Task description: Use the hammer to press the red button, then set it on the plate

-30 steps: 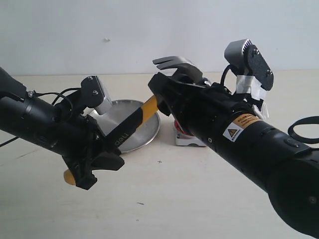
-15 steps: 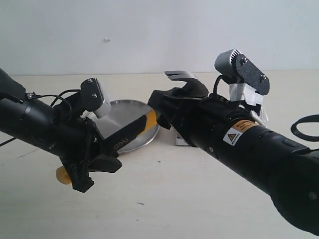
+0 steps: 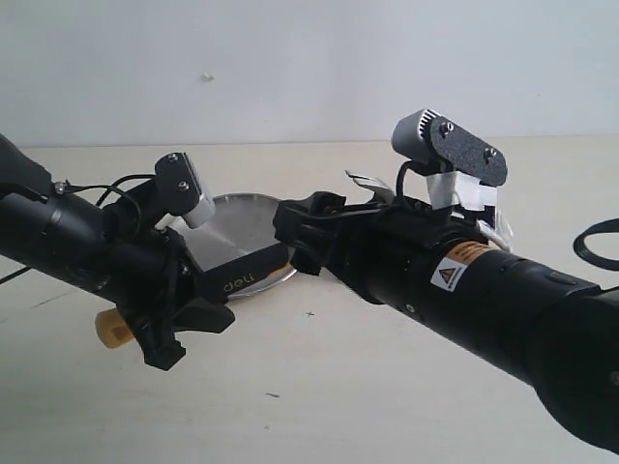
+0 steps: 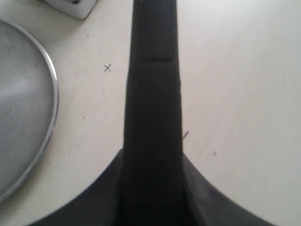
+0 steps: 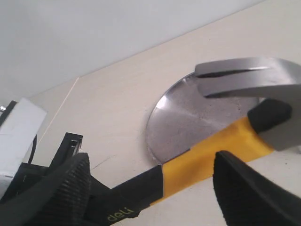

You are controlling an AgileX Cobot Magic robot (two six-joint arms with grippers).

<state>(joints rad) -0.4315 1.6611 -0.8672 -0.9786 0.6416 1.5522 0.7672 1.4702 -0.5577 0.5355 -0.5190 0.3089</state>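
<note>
My left gripper (image 3: 179, 309) is shut on the lower handle of the hammer (image 3: 237, 280), whose yellow end sticks out behind it. The black handle (image 4: 153, 103) runs straight out from the left gripper (image 4: 153, 188). The hammer is held in the air, slanting up to its head, with its claw head (image 5: 244, 75) to the right of the silver plate (image 5: 188, 117). My right gripper (image 5: 150, 188) is open, its fingers standing wide on either side of the yellow handle section (image 5: 211, 157). The red button's dome is hidden behind the right arm; only a pale base corner (image 4: 70, 5) shows.
A black cable loop (image 3: 595, 251) lies at the right edge of the table. A small cross mark (image 3: 309, 313) sits on the tabletop in front of the plate's rim (image 4: 51, 108). A white wall stands behind the table.
The hammer head has dipped a little but is still well above the table. The right gripper has dropped with it, and the handle's yellow end has shifted left.
</note>
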